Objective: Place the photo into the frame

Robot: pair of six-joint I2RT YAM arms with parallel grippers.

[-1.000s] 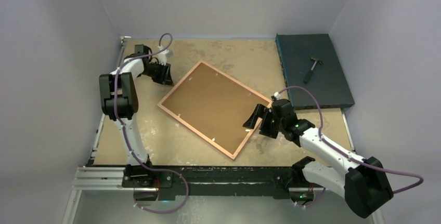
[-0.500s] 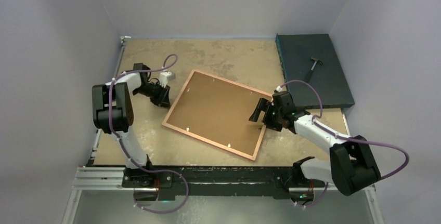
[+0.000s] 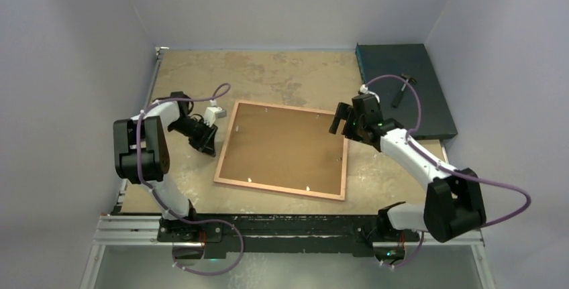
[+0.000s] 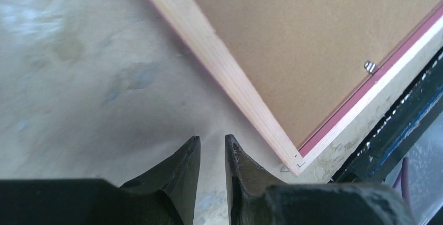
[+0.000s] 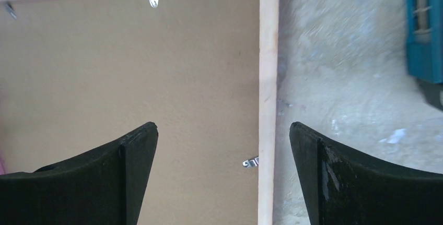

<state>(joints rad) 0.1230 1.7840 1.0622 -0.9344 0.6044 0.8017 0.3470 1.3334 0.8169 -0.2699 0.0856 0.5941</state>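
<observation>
The frame (image 3: 278, 190) lies face down in the middle of the table, its light wood rails around a brown backing board (image 3: 282, 147). The photo is hidden. My left gripper (image 3: 209, 143) sits just outside the frame's left rail. In the left wrist view its tips (image 4: 211, 141) stand a narrow gap apart with bare table between them, and the rail (image 4: 219, 60) runs off to their right. My right gripper (image 3: 337, 120) is at the far right corner. There it is wide open (image 5: 223, 128), straddling the right rail (image 5: 268, 79) with nothing gripped.
A dark teal mat (image 3: 429, 111) lies at the back right with a hammer (image 3: 401, 89) on it. Small metal tabs (image 5: 251, 162) hold the backing board. Grey walls close in three sides, and a black rail (image 3: 288, 225) runs along the near edge.
The frame has turned counter-clockwise from a diamond angle to nearly square with the table. My left gripper came nearer along its left side, and my right gripper moved farther away at its right corner.
</observation>
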